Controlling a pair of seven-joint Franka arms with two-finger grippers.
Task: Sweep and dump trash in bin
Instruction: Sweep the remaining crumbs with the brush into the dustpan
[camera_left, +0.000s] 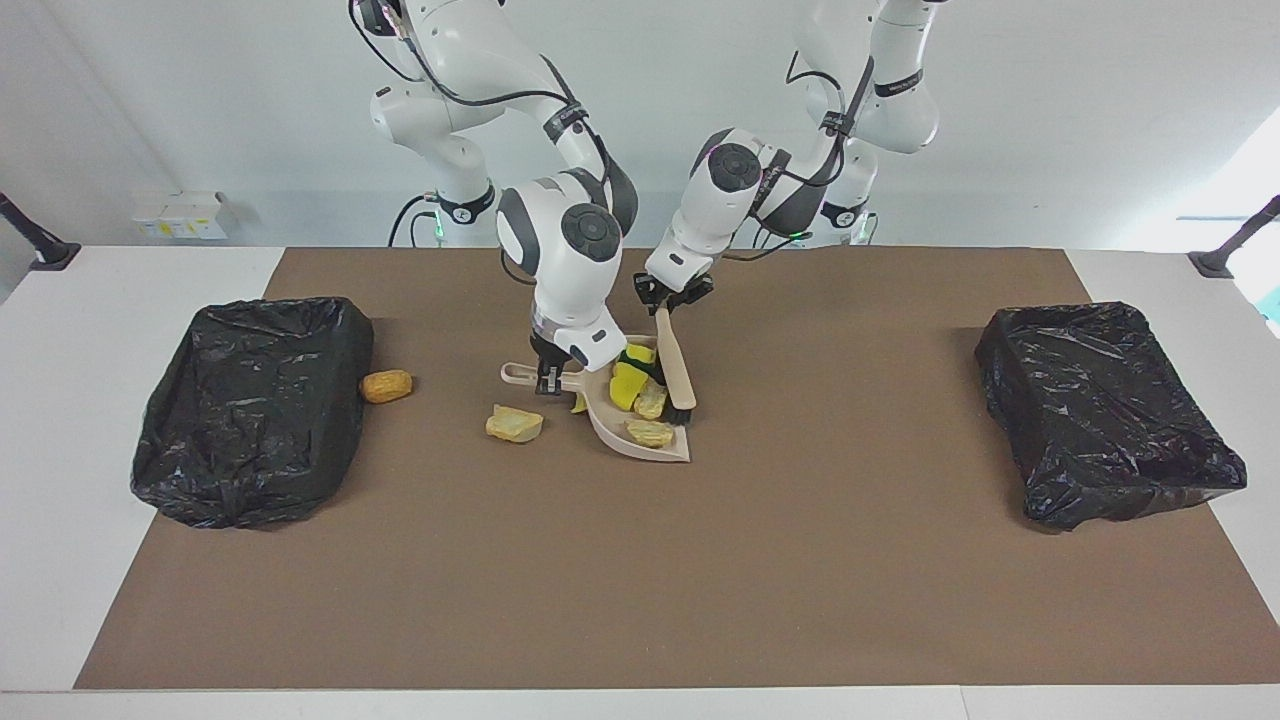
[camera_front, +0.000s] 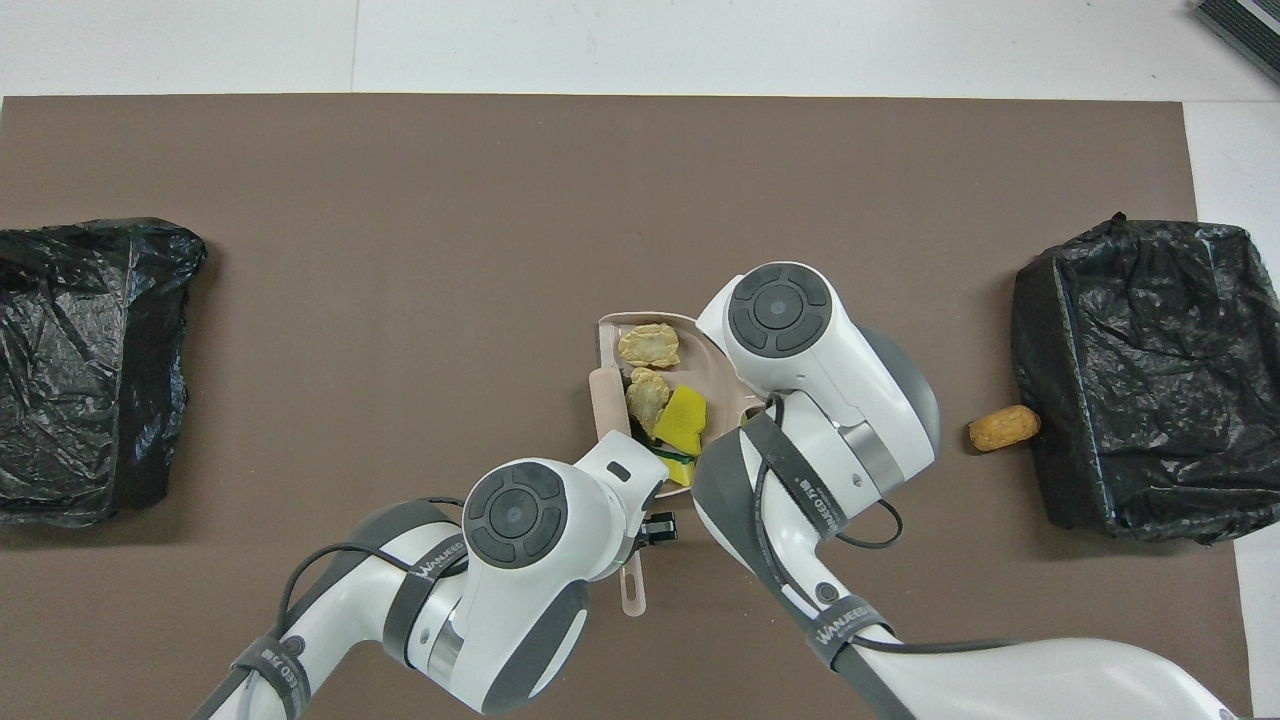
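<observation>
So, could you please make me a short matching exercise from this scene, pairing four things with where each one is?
Things:
1. brush
2. dustpan
3. orange lump
4. yellow sponge bit

Places:
A. on the mat, beside the bin at the right arm's end
B. lying in the dustpan
C. handle held by the right gripper
D. handle held by the left gripper

Pairs: 1-D, 2-C, 3-A, 4-B

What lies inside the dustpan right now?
The dustpan holds two tan lumps and yellow sponge bits, with the brush at its open edge. The right arm hides part of the pan, so more may lie there.
</observation>
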